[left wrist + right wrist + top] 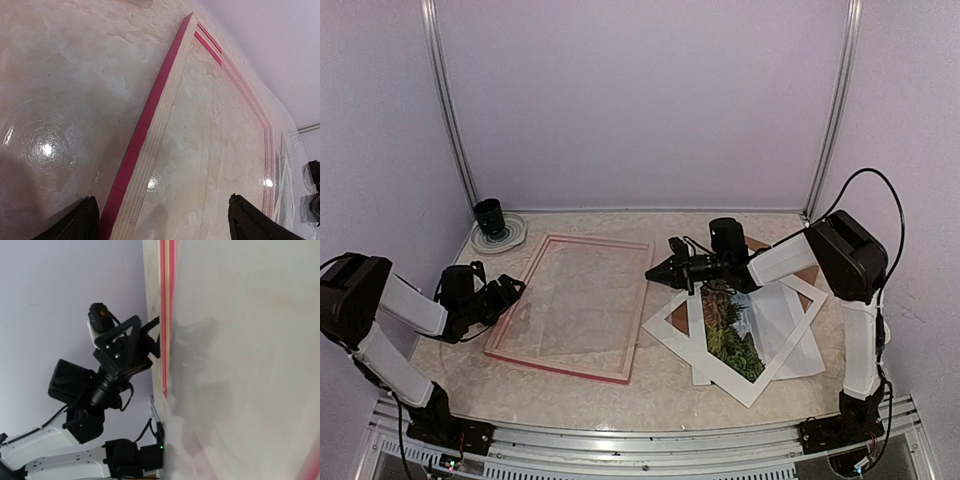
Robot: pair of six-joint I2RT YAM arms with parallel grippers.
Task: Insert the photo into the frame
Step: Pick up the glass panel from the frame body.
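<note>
The pink-red frame [560, 368] lies flat at centre-left, pale wood side up [145, 125], with a clear sheet [585, 300] lying askew over it. My left gripper [506, 290] is open and its jaws straddle the frame's left rail [163, 198] without touching it. My right gripper [652, 271] is shut at the sheet's right edge, and the hazy sheet [240, 365] fills its wrist view and hides its fingers. The photo [728, 325], green trees on paper, lies to the right under the right arm, partly covered by a white mat.
A white mat border [790, 335] and a brown backing board [680, 318] are stacked around the photo at right. A black cylinder on a round coaster [492, 218] stands in the back left corner. Walls close in on three sides.
</note>
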